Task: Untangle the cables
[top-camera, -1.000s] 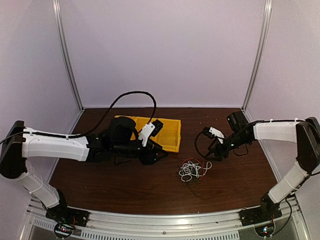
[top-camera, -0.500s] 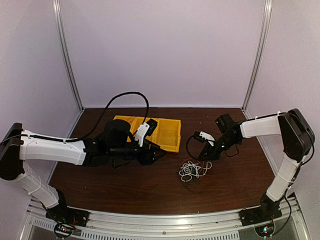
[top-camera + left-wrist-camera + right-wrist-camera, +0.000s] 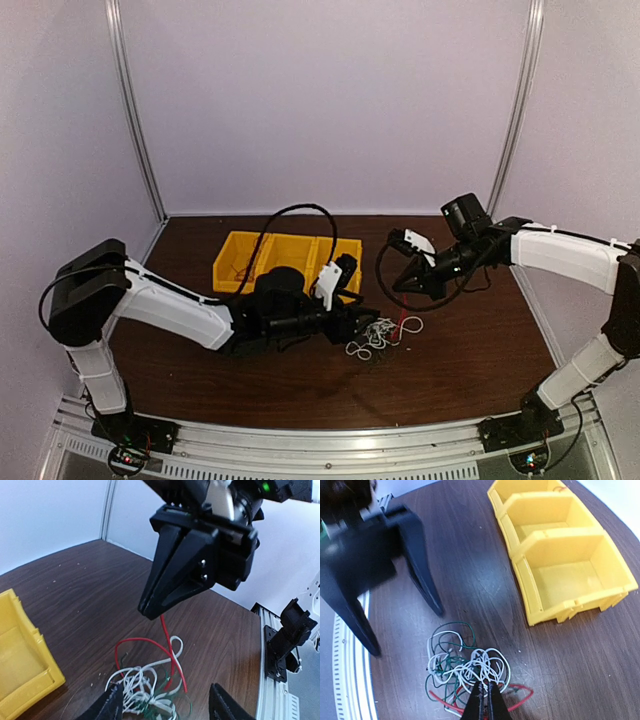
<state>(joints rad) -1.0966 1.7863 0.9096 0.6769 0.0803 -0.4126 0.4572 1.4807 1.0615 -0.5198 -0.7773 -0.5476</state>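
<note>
Right gripper (image 3: 150, 613), black tapered fingers, pinches the thin red cable (image 3: 169, 640) taut above the curly tangle; left gripper (image 3: 362, 322) spreads wide astride white cable (image 3: 480, 667) and dark green cable (image 3: 442, 632) on the wood-grain table (image 3: 250, 385), near a yellow plastic bin (image 3: 240, 255).

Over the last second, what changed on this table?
The left gripper swept right, from beside the yellow bin to the cable pile, open. The right gripper closed on the red cable and drew it up. The bin stayed put.
</note>
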